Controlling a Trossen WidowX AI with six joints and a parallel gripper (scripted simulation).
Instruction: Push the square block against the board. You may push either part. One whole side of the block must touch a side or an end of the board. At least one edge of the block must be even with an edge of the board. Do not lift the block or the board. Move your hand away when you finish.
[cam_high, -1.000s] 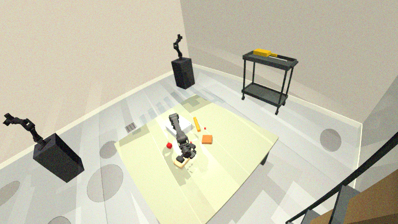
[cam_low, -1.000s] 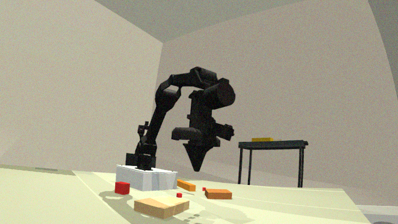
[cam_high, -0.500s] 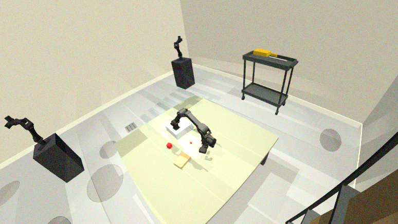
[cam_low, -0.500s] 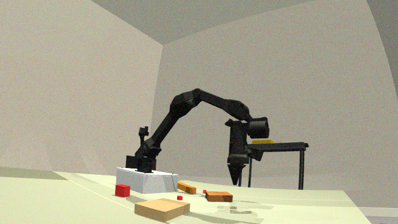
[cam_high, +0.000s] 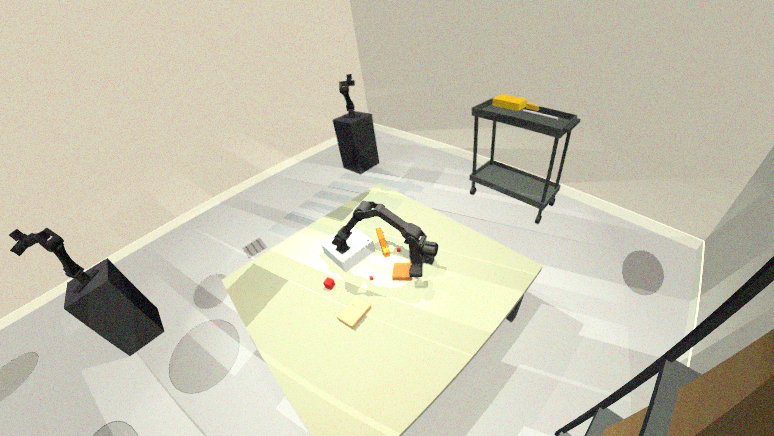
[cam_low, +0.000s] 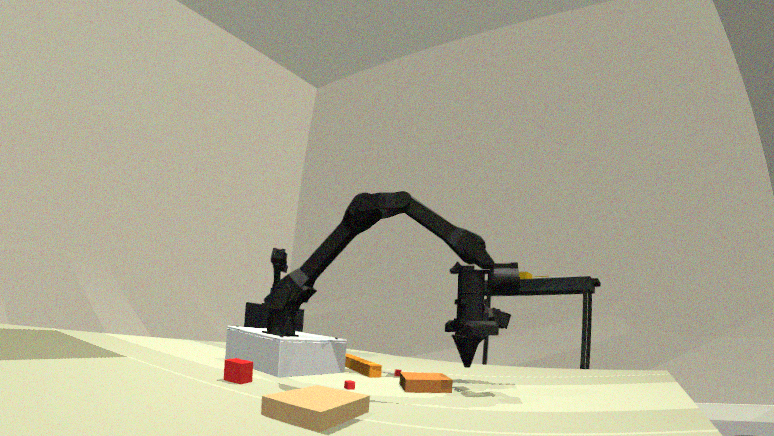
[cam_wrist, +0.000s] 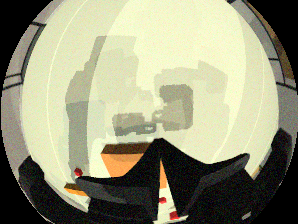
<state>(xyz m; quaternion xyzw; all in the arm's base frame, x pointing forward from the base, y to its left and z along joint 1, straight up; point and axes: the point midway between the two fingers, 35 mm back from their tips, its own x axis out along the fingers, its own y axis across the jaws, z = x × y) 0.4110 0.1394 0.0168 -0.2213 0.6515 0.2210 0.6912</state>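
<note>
ok so the top view sits high up and well back, tilted down across the room, with the table (cam_high: 379, 346) in the middle and the cart (cam_high: 475, 141) (cam_low: 586, 330) out toward 1 o'clock. Exterior one is way lower and closer, looking pretty much level over the tabletop, white box (cam_high: 340, 258) (cam_low: 254, 352) at about 8 o'clock and that cart around 4. Both get the whole arm (cam_high: 395, 219) (cam_low: 330, 238). Wrist cam's the tightest: wide round view past the fingertips at 6 o'clock, facing down at the table, orange block (cam_high: 401, 271) (cam_low: 426, 382) (cam_wrist: 116, 165) near 7, which all three share.
</note>
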